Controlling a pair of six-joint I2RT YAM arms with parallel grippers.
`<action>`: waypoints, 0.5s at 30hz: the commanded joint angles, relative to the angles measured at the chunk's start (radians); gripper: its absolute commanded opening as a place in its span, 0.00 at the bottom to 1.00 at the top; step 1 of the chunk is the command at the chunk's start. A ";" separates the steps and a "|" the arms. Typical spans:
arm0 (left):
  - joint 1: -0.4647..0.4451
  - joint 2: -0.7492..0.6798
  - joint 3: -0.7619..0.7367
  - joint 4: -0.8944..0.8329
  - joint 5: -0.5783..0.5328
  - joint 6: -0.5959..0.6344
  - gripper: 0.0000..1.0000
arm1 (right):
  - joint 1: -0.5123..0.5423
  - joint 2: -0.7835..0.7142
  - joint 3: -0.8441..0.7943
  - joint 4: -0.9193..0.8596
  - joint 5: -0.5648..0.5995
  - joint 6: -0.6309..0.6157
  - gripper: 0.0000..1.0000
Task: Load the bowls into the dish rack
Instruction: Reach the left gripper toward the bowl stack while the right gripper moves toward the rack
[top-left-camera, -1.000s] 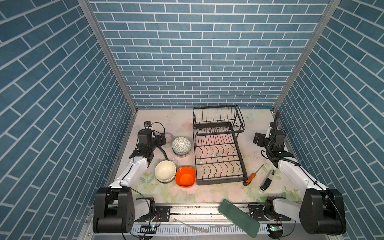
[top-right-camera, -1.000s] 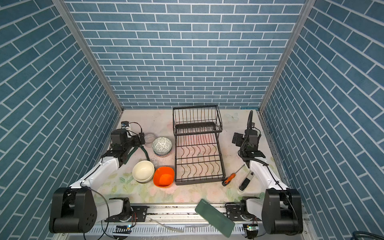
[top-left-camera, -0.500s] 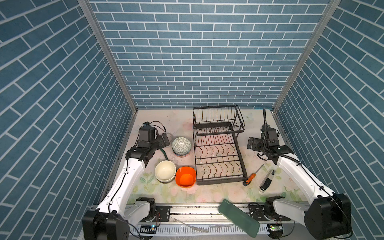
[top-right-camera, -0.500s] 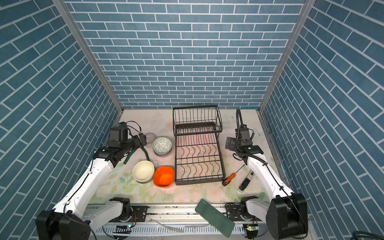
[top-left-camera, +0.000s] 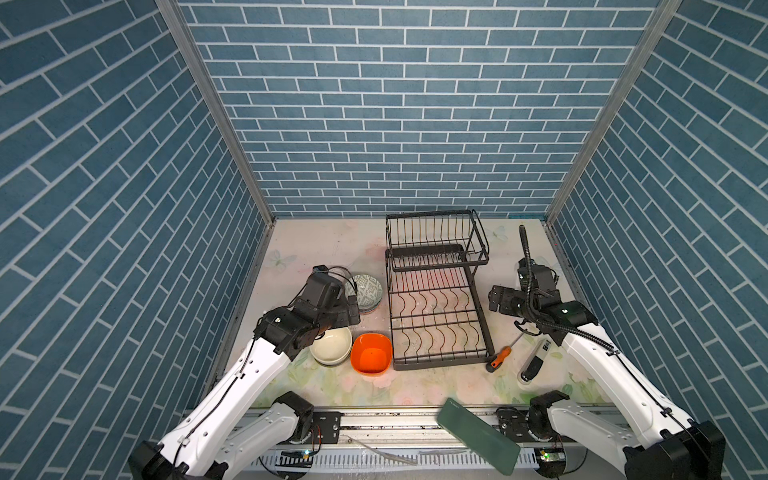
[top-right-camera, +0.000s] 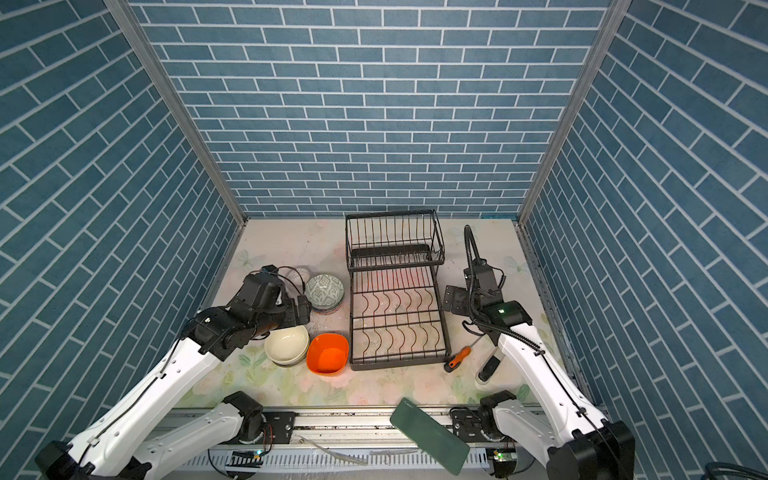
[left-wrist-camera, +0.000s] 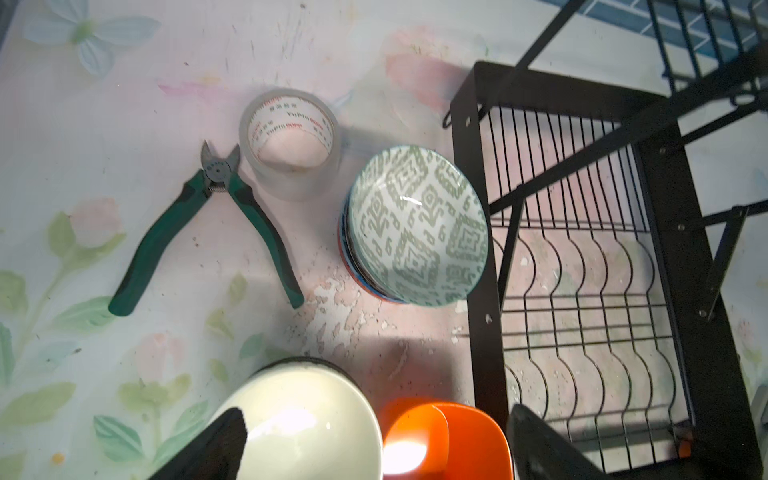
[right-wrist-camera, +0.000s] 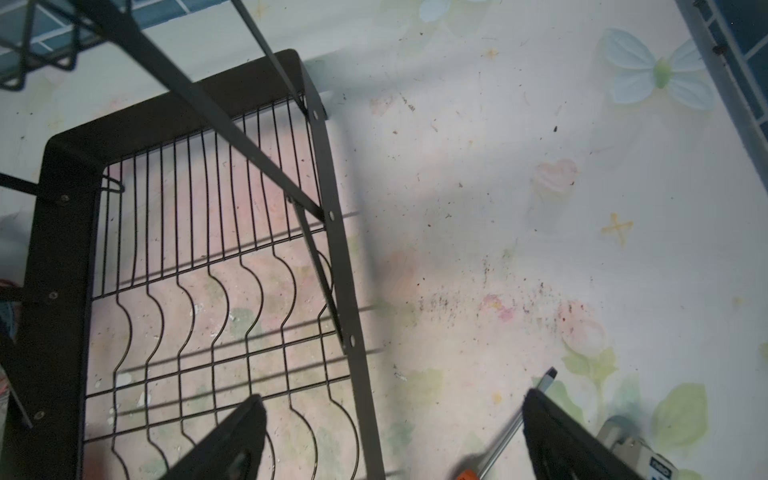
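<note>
All the bowls are on the surface to the left of the rack (top-left-camera: 441, 365), and the rack holds none yet. A patterned bowl (left-wrist-camera: 419, 224) tops a stack beside the rack's left rail. Nearer the front, a cream bowl (left-wrist-camera: 307, 415) seems to sit on at least one more, with an orange bowl (left-wrist-camera: 457, 440) just beside it. The left gripper (left-wrist-camera: 374, 411) hangs over the cream and orange pair with its jaws wide apart and nothing in them, so I'd say it's about to pick one. It should come straight down with one finger inside the rim and one outside, and lift only the top bowl so the one under it isn't dragged along. Then it can stand the bowl on edge in a front curved slot, since the upper basket overhangs the back of the lower tier. The right gripper (right-wrist-camera: 392, 397) hovers at the rack's right rail, jaws apart and empty, and could steady the frame. A tape roll (left-wrist-camera: 291, 141) sits just beside the patterned stack, with cutters (left-wrist-camera: 208, 232) next to it, so a sloppy approach there could knock them. A screwdriver (top-left-camera: 500, 359) lies just beside the rack's front right corner, with another small tool (top-left-camera: 536, 361) near it, both clear of the slots.
</note>
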 joint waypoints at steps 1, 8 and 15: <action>-0.080 0.008 0.006 -0.085 -0.047 -0.067 1.00 | 0.032 -0.020 0.022 -0.038 -0.021 0.063 0.95; -0.190 0.009 -0.004 -0.139 -0.136 -0.148 1.00 | 0.085 -0.028 0.015 -0.048 -0.013 0.091 0.94; -0.208 -0.002 -0.025 -0.169 -0.172 -0.184 1.00 | 0.106 -0.025 0.003 -0.059 0.008 0.096 0.94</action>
